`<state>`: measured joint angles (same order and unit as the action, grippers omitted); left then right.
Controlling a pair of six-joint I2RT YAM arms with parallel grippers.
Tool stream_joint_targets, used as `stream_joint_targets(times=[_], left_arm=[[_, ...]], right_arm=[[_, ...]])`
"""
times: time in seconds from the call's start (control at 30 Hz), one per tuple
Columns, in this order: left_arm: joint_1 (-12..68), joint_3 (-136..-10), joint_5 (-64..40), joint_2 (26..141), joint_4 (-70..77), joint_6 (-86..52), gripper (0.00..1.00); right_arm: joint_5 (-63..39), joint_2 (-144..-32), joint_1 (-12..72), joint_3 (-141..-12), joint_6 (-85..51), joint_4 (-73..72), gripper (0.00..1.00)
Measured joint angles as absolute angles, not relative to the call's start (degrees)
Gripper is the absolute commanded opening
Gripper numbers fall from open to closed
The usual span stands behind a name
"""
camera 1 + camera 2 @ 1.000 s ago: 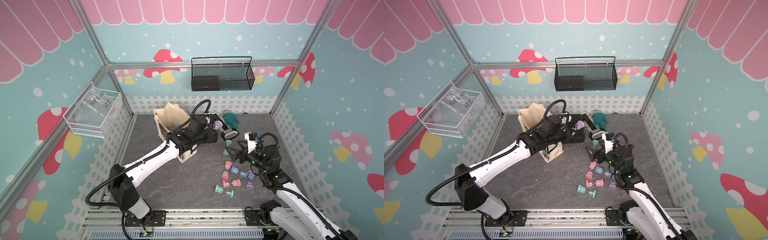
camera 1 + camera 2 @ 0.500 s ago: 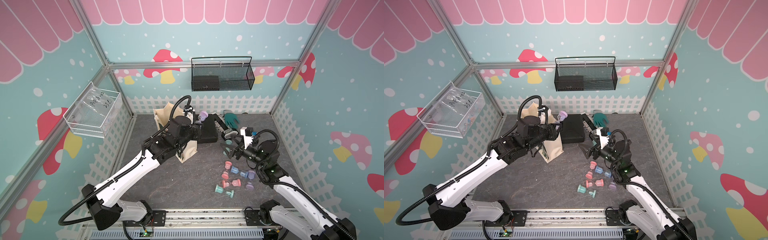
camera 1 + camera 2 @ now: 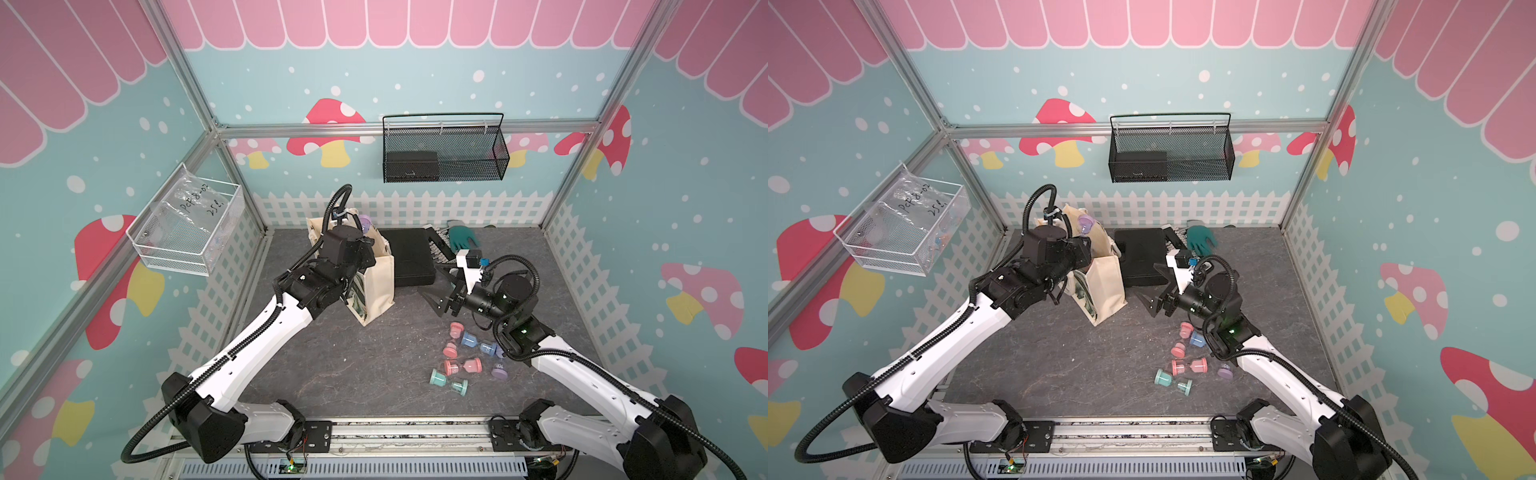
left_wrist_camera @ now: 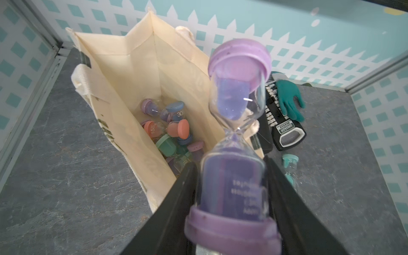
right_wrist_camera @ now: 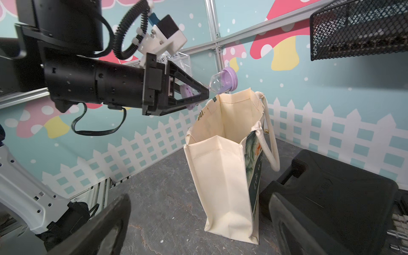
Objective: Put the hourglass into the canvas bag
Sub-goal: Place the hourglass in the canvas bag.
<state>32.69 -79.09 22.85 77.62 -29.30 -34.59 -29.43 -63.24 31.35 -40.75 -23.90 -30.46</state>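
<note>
The canvas bag (image 4: 123,72) stood upright and open, with small hourglasses (image 4: 172,132) in purple, blue, coral and green heaped on its bottom. Just above the bag's top rim, the left gripper (image 4: 229,164) pinched the purple hourglass (image 4: 236,123) by one bulb. The right gripper (image 3: 430,281), wide and empty, faced the bag's side. A second earlier, the purple hourglass had hung beside the bag, over the black case (image 3: 409,257).

Blue hourglass (image 4: 177,110) inside canvas bag (image 4: 123,66) read "30"; coral hourglass (image 4: 154,129) beside it read "15". Plastic pouch (image 3: 195,203) in wire basket (image 3: 166,259) had handwriting, roughly "PCF8-02 25L". Bag's green panel (image 5: 256,176) read "Life is". Purple hourglass (image 4: 234,176) print was unreadable.
</note>
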Motion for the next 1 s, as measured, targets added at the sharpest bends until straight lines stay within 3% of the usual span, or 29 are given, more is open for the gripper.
stream_joint_targets(times=[1.0], left_arm=[[22.1, -100.1, 28.7, 109.4, -41.3, -39.3, 0.14]], right_arm=[[-28.3, -68.9, 32.4, -42.2, -22.5, -33.7, 0.99]])
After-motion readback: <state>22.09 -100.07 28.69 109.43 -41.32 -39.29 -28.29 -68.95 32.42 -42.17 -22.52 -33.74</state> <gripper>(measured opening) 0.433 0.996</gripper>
